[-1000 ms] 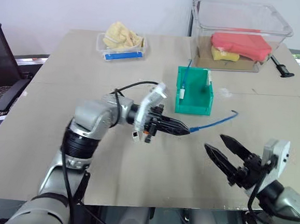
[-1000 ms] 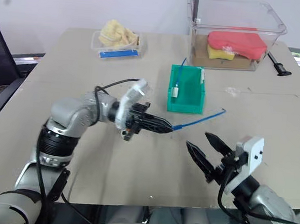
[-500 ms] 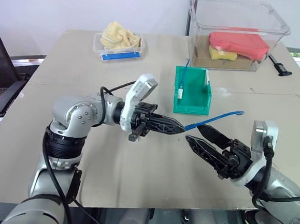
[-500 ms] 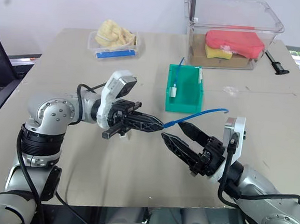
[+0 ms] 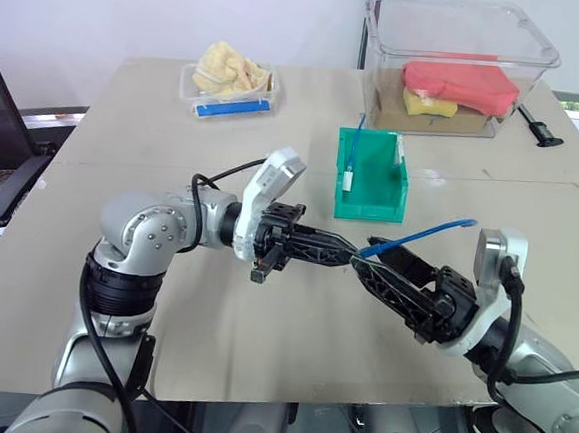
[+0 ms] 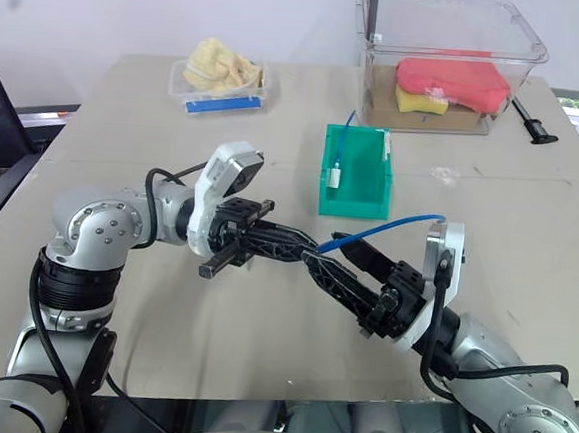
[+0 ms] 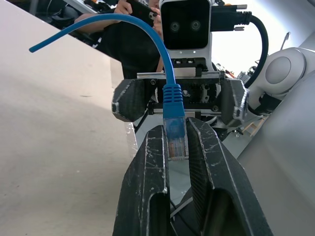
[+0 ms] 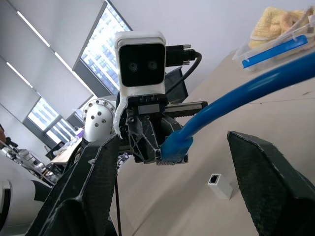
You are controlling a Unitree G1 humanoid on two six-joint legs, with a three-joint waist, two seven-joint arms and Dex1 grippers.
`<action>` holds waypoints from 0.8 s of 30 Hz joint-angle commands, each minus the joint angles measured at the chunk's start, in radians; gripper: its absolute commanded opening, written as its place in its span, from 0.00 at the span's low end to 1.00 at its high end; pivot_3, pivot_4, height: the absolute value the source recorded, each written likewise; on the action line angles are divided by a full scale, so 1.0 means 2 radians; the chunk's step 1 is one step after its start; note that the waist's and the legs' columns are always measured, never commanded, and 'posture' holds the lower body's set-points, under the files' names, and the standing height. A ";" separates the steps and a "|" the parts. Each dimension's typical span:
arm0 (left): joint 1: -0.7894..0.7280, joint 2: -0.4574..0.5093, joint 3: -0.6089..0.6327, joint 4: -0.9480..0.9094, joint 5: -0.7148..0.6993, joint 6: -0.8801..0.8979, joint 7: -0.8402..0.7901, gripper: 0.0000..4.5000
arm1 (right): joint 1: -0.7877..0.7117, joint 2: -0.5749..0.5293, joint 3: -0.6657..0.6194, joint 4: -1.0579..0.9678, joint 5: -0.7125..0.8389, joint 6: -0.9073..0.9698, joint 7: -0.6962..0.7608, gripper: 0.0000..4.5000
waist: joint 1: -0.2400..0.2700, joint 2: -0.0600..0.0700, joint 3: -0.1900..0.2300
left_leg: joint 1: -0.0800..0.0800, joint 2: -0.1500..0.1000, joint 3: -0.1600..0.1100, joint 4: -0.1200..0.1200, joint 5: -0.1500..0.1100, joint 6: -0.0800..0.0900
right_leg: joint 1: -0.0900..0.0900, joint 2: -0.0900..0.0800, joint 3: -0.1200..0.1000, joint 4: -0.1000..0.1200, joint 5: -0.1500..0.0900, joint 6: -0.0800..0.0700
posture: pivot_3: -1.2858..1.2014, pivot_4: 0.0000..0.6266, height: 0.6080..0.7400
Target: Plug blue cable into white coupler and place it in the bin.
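Blue cable (image 5: 415, 236) is being held above the table (image 5: 262, 315) by its clear plug end, which is sitting pinched between the closed fingers of the left gripper (image 5: 350, 252); from there it is arching up and away toward the right. Right gripper (image 5: 365, 271) is facing it with fingers spread wide on either side of the plug, not clamping it. White coupler (image 8: 220, 185) is lying on the tabletop below the two grippers. Farther back, the teal bin (image 5: 372, 175) is standing with another blue cable inside, and beyond it a large clear tub (image 5: 460, 67)
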 commanded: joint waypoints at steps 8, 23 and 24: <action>0.013 0.008 0.002 -0.022 -0.013 -0.024 -0.002 0.00 | 0.009 -0.012 0.013 -0.005 0.007 -0.012 0.017 0.02 | 0.000 0.000 0.000 | 0.000 0.000 0.000 0.000 0.000 0.000 | 0.000 0.000 0.000 0.000 0.000 0.000 | 0.52 0.24 1.00; 0.151 0.092 0.025 -0.002 0.204 -0.323 0.010 0.99 | -0.039 -0.074 0.018 0.045 -0.154 -0.022 0.104 0.00 | 0.002 0.000 0.000 | 0.000 0.000 0.002 -0.001 0.000 0.000 | -0.001 0.000 0.002 0.000 0.000 0.000 | 0.52 0.24 1.00; 0.166 0.093 0.033 0.006 0.223 -0.354 0.019 0.99 | -0.044 -0.077 0.019 0.052 -0.162 -0.022 0.113 0.00 | 0.002 0.000 0.000 | 0.000 0.000 0.002 -0.001 0.000 0.000 | -0.001 0.000 0.002 0.000 0.000 0.000 | 0.52 0.24 1.00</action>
